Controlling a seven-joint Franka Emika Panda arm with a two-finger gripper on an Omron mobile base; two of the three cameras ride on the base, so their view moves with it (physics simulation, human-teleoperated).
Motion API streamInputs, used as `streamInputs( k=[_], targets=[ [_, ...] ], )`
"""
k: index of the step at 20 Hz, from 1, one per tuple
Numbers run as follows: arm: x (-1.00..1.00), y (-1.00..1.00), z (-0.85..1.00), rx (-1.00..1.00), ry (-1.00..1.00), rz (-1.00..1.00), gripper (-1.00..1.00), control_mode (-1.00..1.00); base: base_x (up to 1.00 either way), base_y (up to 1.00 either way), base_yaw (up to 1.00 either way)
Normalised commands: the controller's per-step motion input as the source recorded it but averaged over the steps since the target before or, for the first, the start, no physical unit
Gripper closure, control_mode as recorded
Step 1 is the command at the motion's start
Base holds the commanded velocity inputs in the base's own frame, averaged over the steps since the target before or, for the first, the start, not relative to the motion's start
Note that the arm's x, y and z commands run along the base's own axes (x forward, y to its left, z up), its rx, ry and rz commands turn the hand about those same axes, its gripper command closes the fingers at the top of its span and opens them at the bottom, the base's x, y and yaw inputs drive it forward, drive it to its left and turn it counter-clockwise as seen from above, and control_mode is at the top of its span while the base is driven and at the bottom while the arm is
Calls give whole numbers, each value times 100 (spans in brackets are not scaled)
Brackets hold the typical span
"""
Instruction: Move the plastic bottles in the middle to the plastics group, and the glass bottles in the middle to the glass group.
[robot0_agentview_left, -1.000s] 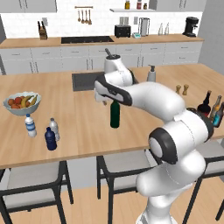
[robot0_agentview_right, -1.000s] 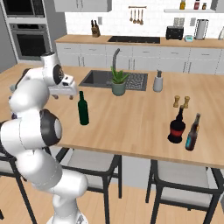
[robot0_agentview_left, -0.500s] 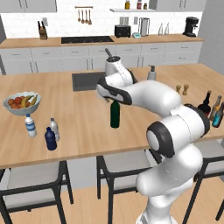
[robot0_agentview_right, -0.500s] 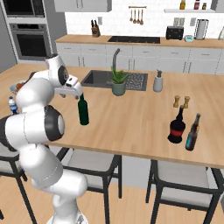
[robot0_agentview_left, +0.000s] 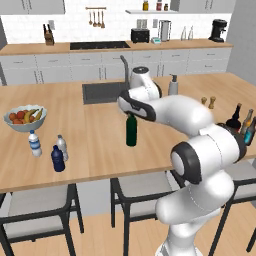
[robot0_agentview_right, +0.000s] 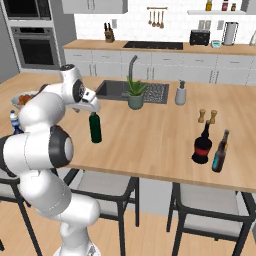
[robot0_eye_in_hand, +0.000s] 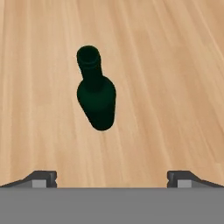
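Observation:
The tall dark green wine bottle (robot0_agentview_left: 131, 132) (robot0_agentview_right: 95, 129) stands upright in the middle of the wooden island. My gripper (robot0_agentview_left: 131, 113) (robot0_agentview_right: 93, 111) hangs just above its neck, open. In the hand view the bottle (robot0_eye_in_hand: 97, 97) lies ahead, left of centre, between my widely spread fingertips (robot0_eye_in_hand: 43, 178). At the left stand the blue-label clear bottle (robot0_agentview_left: 34, 143), the small greyish clear bottle (robot0_agentview_left: 61, 147) and the navy bottle (robot0_agentview_left: 58, 159). At the right, the squat black bottle with a red band (robot0_agentview_right: 201, 147) stands beside the amber-brown bottle (robot0_agentview_left: 246, 121) and the teal bottle (robot0_agentview_left: 252, 130).
A fruit bowl (robot0_agentview_left: 24, 119) sits at the far left. The sink (robot0_agentview_left: 102, 93), a potted plant (robot0_agentview_right: 134, 95), a soap dispenser (robot0_agentview_left: 173, 85) and two shakers (robot0_agentview_left: 208, 102) line the back of the island. Stools (robot0_agentview_left: 140, 186) stand along the front edge.
My hand has swung from the left of the green bottle to right above its neck. The bottle has stayed put and the jaws have stayed open.

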Motion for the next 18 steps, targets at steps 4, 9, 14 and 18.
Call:
streamInputs(
  k=[4,9,14,18],
  targets=[
    [12,-32,1,20,8,0,-100,-100,0,0,0],
    [23,-1,0,7,8,0,-100,-100,0,0,0],
    [17,0,-7,0,0,0,-100,-100,0,0,0],
    [8,0,-10,-2,-2,1,-100,-100,0,0,0]
  ],
)
